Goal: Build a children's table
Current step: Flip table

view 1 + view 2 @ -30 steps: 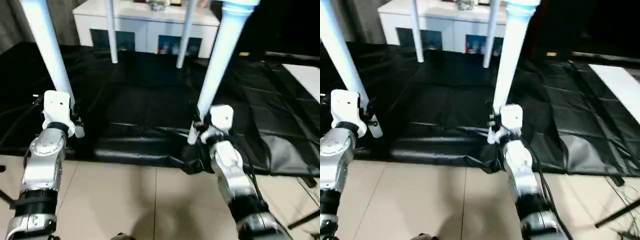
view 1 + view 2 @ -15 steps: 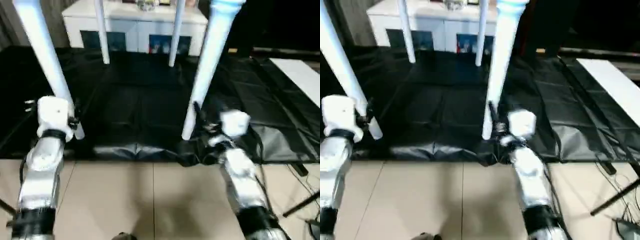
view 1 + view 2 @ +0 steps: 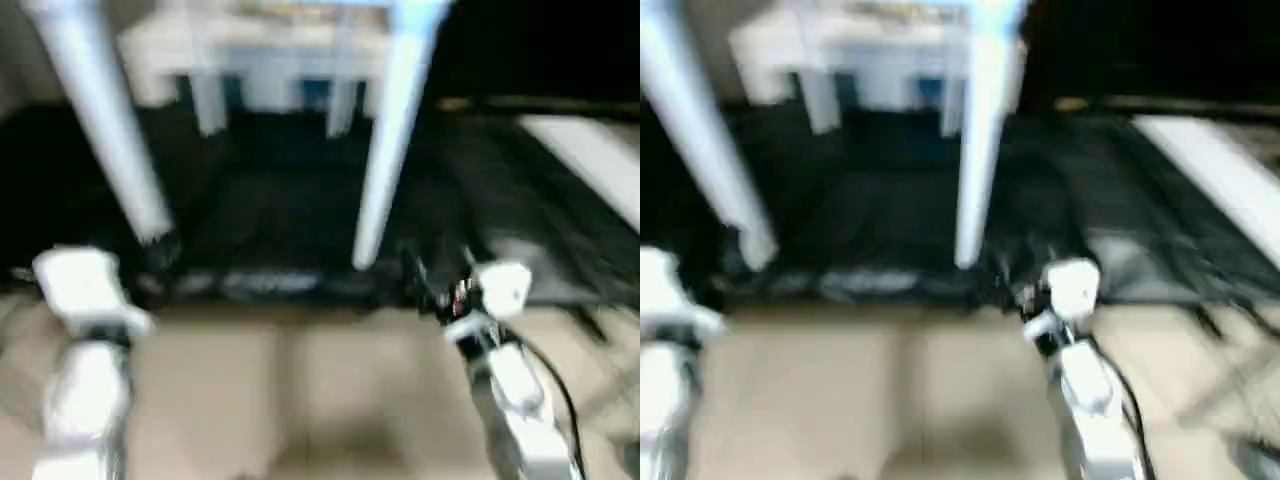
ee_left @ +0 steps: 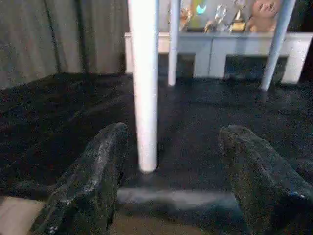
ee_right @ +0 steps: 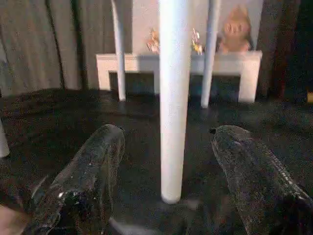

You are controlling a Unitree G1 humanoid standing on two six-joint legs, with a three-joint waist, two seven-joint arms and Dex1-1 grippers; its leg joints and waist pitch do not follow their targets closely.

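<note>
Apparently nearly done, the table stands at 12 o'clock on the black mat (image 4: 58,127) with all four legs (image 3: 385,150) planted, while the left gripper (image 4: 171,171) and right gripper (image 5: 168,166) hang released, grasping nothing.

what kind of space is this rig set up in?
Probably an indoor room staged as a test area: a black sheet spread over a tiled floor, grey curtains behind, and a white cabinet topped with a plush toy. The table's legs stand on the sheet.
</note>
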